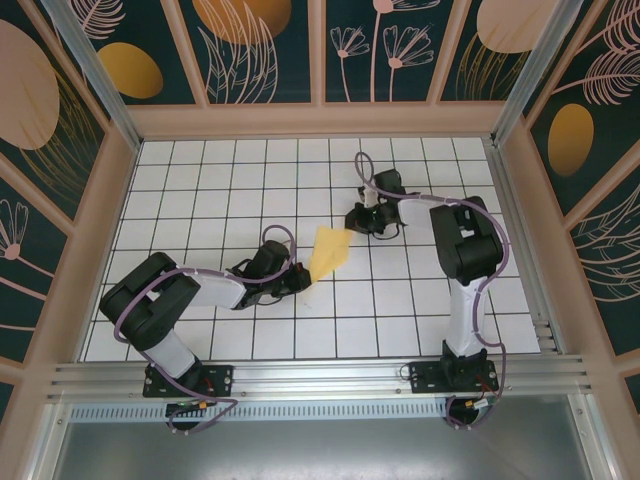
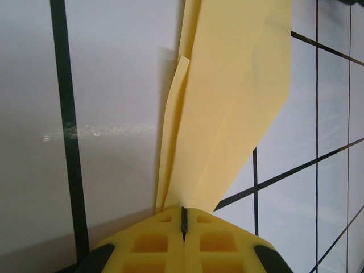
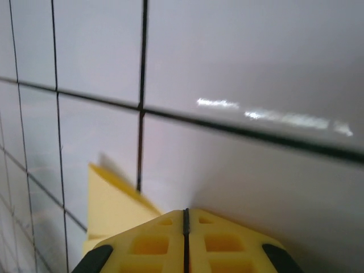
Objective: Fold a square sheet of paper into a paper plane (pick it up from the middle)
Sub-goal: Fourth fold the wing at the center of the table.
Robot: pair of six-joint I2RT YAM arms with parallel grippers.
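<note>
Two arms reach in over the white gridded table (image 1: 200, 180), and their grippers sit close together near its middle. The left gripper (image 2: 183, 211) is clamped on the sheet of paper (image 2: 233, 102). Its yellow fingers (image 2: 151, 242) are pressed together, with the narrow end of the paper pinched in the seam between them. The paper is pale yellow and folded into a long wedge. Seen from the left wrist, it widens away from the fingertips, with a crease running along it and a thinner flap along its left edge. From above, the wedge lies between the two grippers, just right of the left one, over the tiles near the table's centre. I cannot tell whether it rests on the surface or is held slightly off it. The right gripper (image 3: 186, 211) has its jaws together, with no gap between them. In the right wrist view a yellow corner of the paper shows just left of its fingertips, low against the tiles. It seems to lie beside the fingers rather than between them, though the view there is blurred. From above, this gripper is just beside the wedge's far right edge.
</note>
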